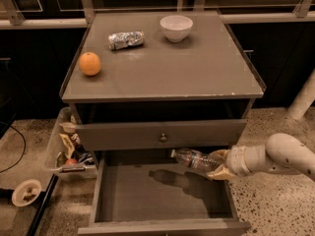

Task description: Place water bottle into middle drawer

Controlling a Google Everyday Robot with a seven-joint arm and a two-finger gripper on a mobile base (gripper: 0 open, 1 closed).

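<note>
Gripper [215,164] fingers pinching water bottle [193,158] base, above open middle drawer [140,200].

Clear ribbed water bottle [193,159] clamped near-horizontal in gripper [220,165], cap sticking out to its left. Grey middle drawer [142,200] pulled open, just below gripper.
</note>
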